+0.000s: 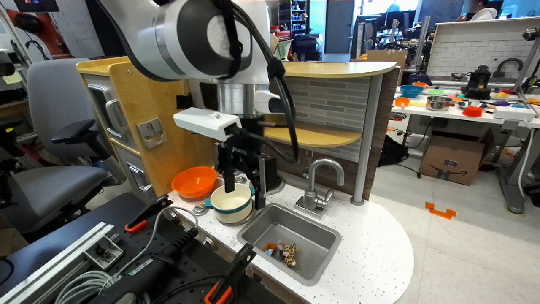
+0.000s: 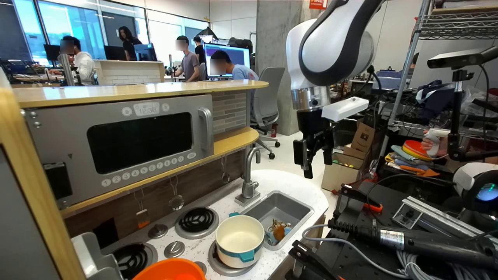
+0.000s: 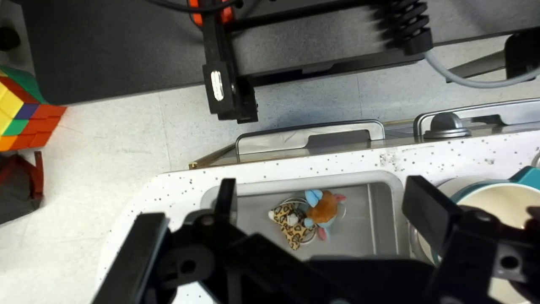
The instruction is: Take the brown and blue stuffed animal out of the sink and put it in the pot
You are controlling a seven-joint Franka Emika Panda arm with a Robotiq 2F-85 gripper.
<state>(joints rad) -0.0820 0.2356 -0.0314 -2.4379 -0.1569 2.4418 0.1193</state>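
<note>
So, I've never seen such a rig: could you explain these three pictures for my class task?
The machine is one robot arm, ending in a black end effector, its grasping part. Two pictures come from cameras standing apart from the arm; the third looks down from its wrist. The white speckled countertop carries a cream pot, an orange bowl and a sunken grey sink with a faucet. In the sink, close together, lie the brown and blue stuffed animal and a leopard-spotted toy. Nothing is held: the end effector is open.
</note>
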